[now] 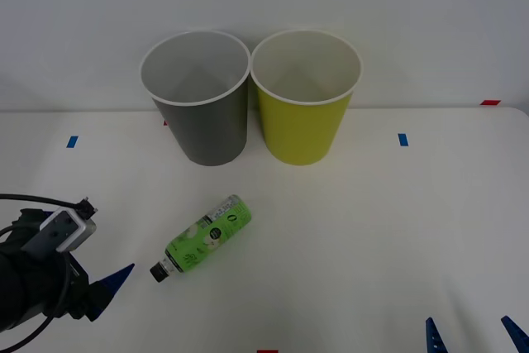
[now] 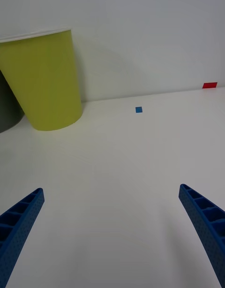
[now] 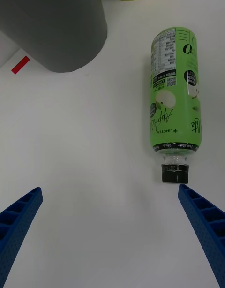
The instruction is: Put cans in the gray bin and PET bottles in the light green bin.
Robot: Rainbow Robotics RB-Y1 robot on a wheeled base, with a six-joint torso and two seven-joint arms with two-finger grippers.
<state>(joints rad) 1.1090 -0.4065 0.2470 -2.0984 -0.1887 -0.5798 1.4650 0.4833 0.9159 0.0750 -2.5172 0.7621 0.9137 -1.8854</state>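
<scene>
The PET bottle (image 1: 207, 237) lies on its side on the white table, with a green label and its black cap (image 3: 176, 173) pointing toward the left arm. My left gripper (image 1: 106, 288) is at the front left, open, a short way from the cap. In the left wrist view the bottle (image 3: 173, 95) lies just beyond one blue finger (image 3: 204, 227). The gray bin (image 1: 198, 97) and the light green bin (image 1: 304, 101) stand upright side by side at the back. My right gripper (image 1: 471, 338) rests open at the front right, with nothing between its fingers. Cans are out of view.
A wall rises right behind the bins. Blue tape marks (image 1: 73, 141) (image 1: 402, 139) and a red one (image 1: 490, 102) lie flat on the table. The light green bin (image 2: 47, 79) stands well ahead of the right gripper (image 2: 112, 231), across bare table.
</scene>
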